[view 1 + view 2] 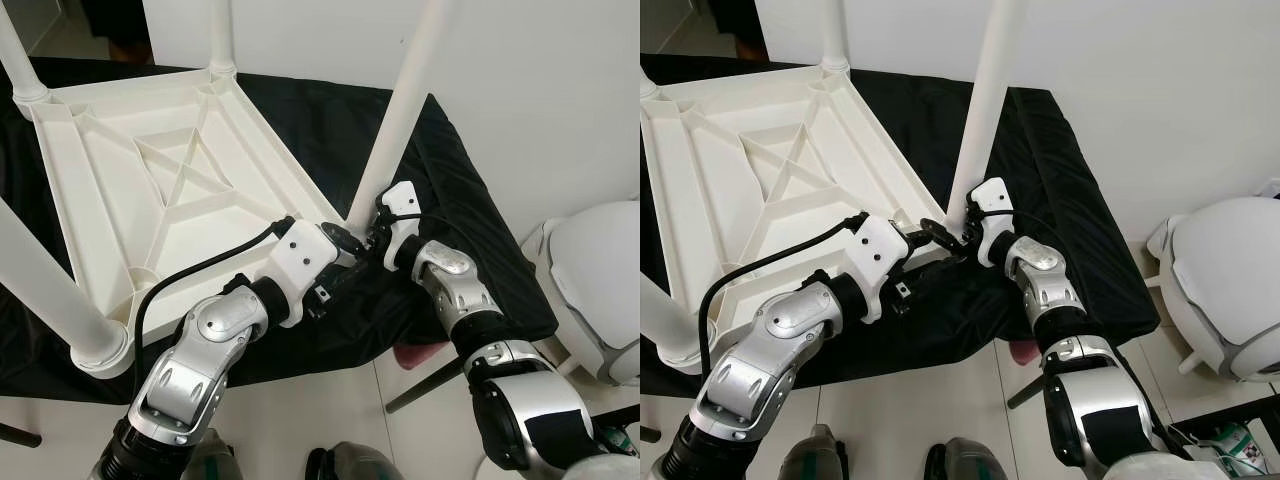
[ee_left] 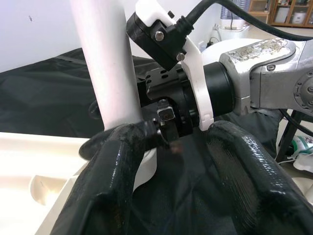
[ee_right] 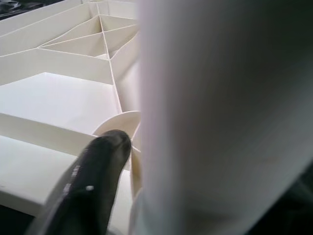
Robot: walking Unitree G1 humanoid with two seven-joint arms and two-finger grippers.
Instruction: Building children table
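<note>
A white plastic children's table top lies upside down on a surface draped with black cloth, its ribbed underside facing up. Four white legs stand up from its corners. One leg rises at the corner nearest the robot on its left, seated in a round socket. Two more legs stand at the far corners. The fourth leg stands at the corner of the table top nearest the robot's right side, close to the right edge of the cloth-covered surface, and leans slightly.

Both grippers meet at the base of that fourth leg. The right gripper reaches in from the right; in the right wrist view one black finger lies against the leg just above its socket, with the leg pressed close alongside, so the fingers appear to hold the leg between them. The left gripper comes in from the robot's left across the near edge of the table top. In the left wrist view its two black fingers stand apart, spread fairly wide, one of them in front of the foot of the leg near the socket and the other off to the side over the black cloth, with the right wrist just beyond them.

On the floor to the right of the surface sits a rounded white object.
</note>
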